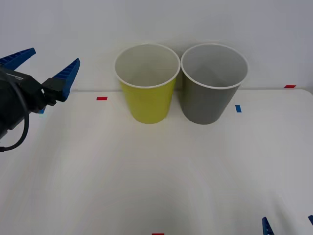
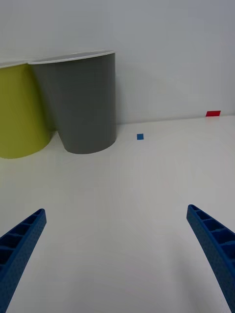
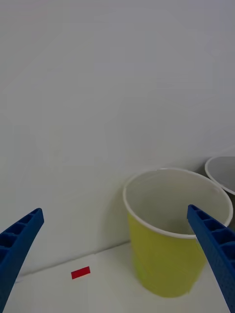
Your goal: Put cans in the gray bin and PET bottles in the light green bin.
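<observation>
Presently no can or bottle lies on the table (image 1: 146,176); neither gripper carries anything. Judgement: the sorting step is either finished or waiting on a fresh item, so the next move calls for something to be set down in reach, then a grasp and a carry to the matching bin.

Left to right, front view:

- Left gripper (image 1: 46,59), at 9 o'clock of the bins, raised above the table, higher than the bin rims. Blue fingers spread wide, nothing between them, tips aimed toward the bins. Black wrist body and a cable loop trail behind it at the view's edge. Its wrist camera looks down on the green bin's mouth.
- Red tape mark (image 1: 101,98) on the table, between that gripper and the bins.
- Green bin (image 1: 147,90), upright, white rim, white inside; nothing visible inside.
- Gray bin (image 1: 213,88), upright, at 3 o'clock of the green one, rims touching or nearly so. The interior that shows looks bare; the bottom is hard to judge.
- Blue tape mark (image 1: 238,108) just at 3 o'clock of the gray bin's base; another red mark farther off by the wall.
- Right gripper (image 1: 288,224), low at 5 o'clock, well apart from the bins. Fingers spread wide over bare table, holding nothing; it looks parked.

Either arm would need to drop toward the table before any grasp.
</observation>
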